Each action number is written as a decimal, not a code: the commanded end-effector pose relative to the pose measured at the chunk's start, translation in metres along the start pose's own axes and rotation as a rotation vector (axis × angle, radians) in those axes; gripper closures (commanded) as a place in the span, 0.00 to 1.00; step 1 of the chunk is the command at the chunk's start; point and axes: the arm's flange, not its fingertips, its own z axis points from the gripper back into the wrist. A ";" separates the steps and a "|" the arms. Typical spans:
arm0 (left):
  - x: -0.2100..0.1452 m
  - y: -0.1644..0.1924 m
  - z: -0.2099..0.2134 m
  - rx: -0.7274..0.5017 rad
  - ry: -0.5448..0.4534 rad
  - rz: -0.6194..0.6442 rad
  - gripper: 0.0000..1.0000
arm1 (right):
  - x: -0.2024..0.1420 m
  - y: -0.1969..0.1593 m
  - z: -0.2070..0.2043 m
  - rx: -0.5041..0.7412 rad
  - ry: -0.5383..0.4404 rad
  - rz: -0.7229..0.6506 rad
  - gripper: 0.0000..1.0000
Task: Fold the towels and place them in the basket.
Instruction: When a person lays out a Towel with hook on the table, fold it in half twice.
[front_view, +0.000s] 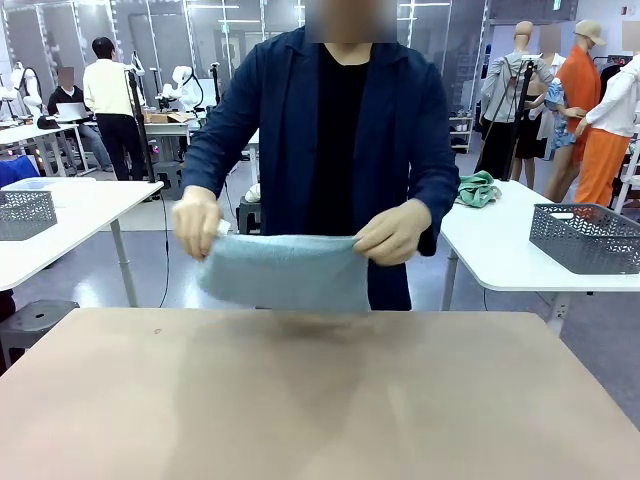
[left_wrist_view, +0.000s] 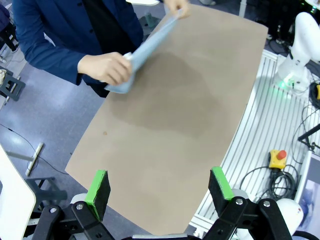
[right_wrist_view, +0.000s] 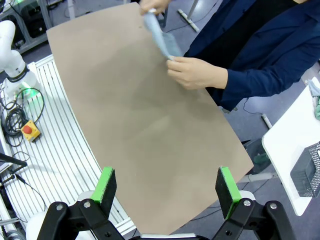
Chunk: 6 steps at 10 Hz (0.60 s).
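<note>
Two robot hands, left hand (left_wrist_view: 159, 176) and right hand (right_wrist_view: 166, 176), hang empty, fingers apart, low in frame. Centre frame, a person (front_view: 340, 140) holds a grey-blue towel (front_view: 285, 272) above the far edge of the worktop (front_view: 320, 400).

Front cam sits low at the robot-side edge of the table (front_view: 320, 400), looking level straight across it at the person (front_view: 340, 150) standing at the far edge, pretty close. Left wrist cam is up high above the table's robot-side edge, looking down past the left gripper (left_wrist_view: 159, 185), so the table runs diagonally with the person at its far edge, top left. Right wrist cam mirrors that past the right gripper (right_wrist_view: 166, 184), person top right. All three share the tabletop and the towel (front_view: 285, 270) the person holds over the far edge.
</note>
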 end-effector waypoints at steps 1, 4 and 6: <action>0.002 -0.001 -0.001 -0.006 -0.006 -0.009 0.00 | 0.000 0.000 0.000 0.003 -0.008 0.005 0.00; 0.002 -0.001 -0.001 -0.006 -0.006 -0.009 0.00 | 0.000 0.000 0.000 0.003 -0.008 0.005 0.00; 0.002 -0.001 -0.001 -0.006 -0.006 -0.009 0.00 | 0.000 0.000 0.000 0.003 -0.008 0.005 0.00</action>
